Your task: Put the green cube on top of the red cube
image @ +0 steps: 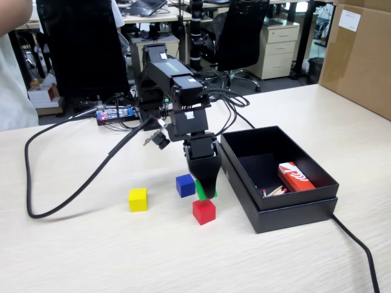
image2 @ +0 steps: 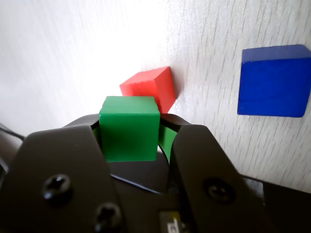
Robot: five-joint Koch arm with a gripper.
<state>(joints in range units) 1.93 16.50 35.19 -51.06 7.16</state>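
Note:
The green cube sits clamped between my black jaws in the wrist view; in the fixed view only a green sliver shows behind the black finger. My gripper is shut on it, held just above and behind the red cube, which rests on the table. In the wrist view the red cube lies just beyond the green cube, partly hidden by it.
A blue cube lies just left of the gripper and shows in the wrist view. A yellow cube lies further left. A black open box with a red-and-white carton stands at the right. Black cables trail across the table.

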